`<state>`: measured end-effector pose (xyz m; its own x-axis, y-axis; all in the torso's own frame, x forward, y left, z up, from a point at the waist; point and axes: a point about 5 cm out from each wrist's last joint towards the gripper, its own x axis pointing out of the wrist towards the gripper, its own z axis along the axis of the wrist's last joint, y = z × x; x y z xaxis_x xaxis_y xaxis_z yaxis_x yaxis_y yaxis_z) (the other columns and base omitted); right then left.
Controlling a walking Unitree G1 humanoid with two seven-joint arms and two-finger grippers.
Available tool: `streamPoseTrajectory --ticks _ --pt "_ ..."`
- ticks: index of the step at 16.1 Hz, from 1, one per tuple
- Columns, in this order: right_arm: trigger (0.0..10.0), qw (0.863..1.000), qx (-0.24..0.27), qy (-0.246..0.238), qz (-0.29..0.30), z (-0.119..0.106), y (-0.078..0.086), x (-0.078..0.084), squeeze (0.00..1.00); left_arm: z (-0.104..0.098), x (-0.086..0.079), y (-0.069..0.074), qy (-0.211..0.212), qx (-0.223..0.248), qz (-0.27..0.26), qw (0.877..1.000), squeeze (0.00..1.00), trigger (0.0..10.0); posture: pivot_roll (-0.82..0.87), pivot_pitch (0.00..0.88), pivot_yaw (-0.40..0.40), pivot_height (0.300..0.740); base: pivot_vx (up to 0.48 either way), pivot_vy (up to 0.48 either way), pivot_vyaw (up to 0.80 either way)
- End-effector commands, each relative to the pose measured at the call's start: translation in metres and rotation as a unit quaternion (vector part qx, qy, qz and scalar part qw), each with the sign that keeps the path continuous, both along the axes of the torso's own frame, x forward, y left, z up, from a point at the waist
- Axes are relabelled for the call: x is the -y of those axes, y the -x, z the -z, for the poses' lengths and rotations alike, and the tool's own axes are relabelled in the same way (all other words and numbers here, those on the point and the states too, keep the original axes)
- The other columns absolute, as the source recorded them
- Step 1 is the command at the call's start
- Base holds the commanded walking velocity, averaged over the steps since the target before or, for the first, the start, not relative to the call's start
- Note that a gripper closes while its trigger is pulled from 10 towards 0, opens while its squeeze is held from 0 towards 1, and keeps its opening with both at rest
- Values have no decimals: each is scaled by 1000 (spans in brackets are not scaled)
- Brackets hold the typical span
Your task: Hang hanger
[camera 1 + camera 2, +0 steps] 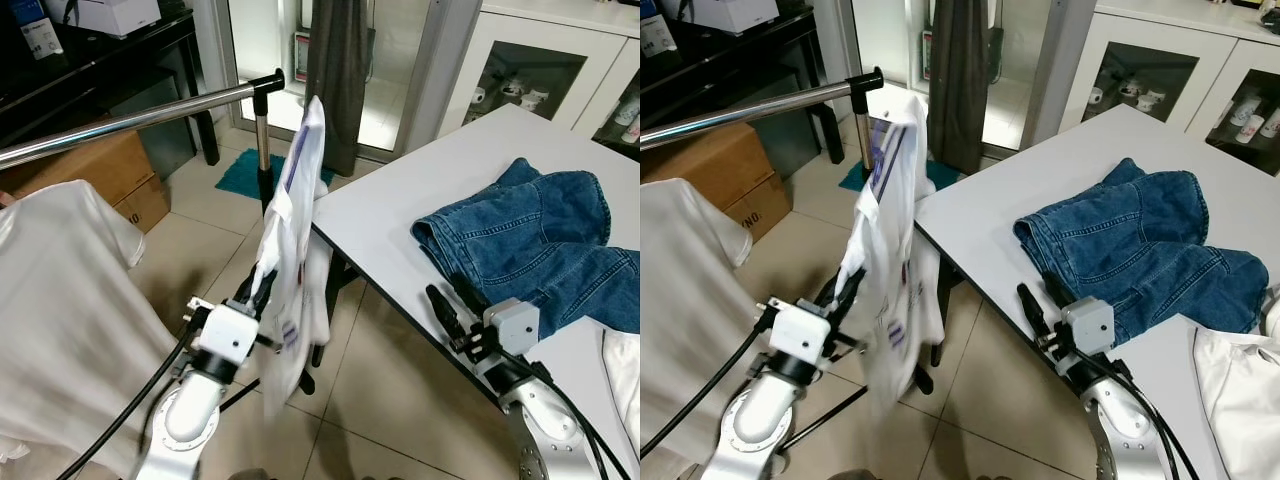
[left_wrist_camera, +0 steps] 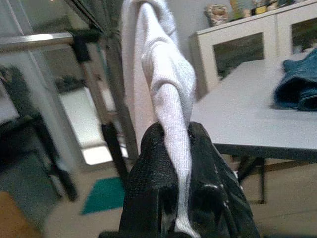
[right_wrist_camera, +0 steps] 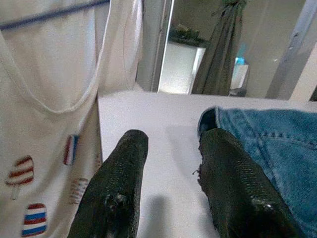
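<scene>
Fingers (image 2: 148,163) of left gripper (image 1: 262,287) pinch white garment (image 1: 295,230), raised just beside rail (image 1: 130,118) end, hook not yet seated; right gripper (image 1: 1038,300) parted, empty over table (image 1: 980,215).

left gripper (image 2: 182,148) pinching white garment (image 2: 166,89)

Hanger partly hidden inside white shirt (image 1: 295,240)

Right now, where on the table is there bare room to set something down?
The white table is bare from its near corner up to the jeans, and again behind them toward the cabinet. The near right edge is crowded: jeans, a white cloth and the right gripper.
</scene>
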<state>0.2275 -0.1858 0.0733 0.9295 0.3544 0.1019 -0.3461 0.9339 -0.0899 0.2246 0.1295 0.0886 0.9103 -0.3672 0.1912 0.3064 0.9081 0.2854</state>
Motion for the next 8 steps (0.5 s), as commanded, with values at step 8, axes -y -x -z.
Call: streamPoseTrajectory --ticks 8 --pt "10000 999 15 -10 31 -10 1 4 0 -1 14 -3 15 -27 41 999 0 10000 125 11 -16 740 0 -68 -800"
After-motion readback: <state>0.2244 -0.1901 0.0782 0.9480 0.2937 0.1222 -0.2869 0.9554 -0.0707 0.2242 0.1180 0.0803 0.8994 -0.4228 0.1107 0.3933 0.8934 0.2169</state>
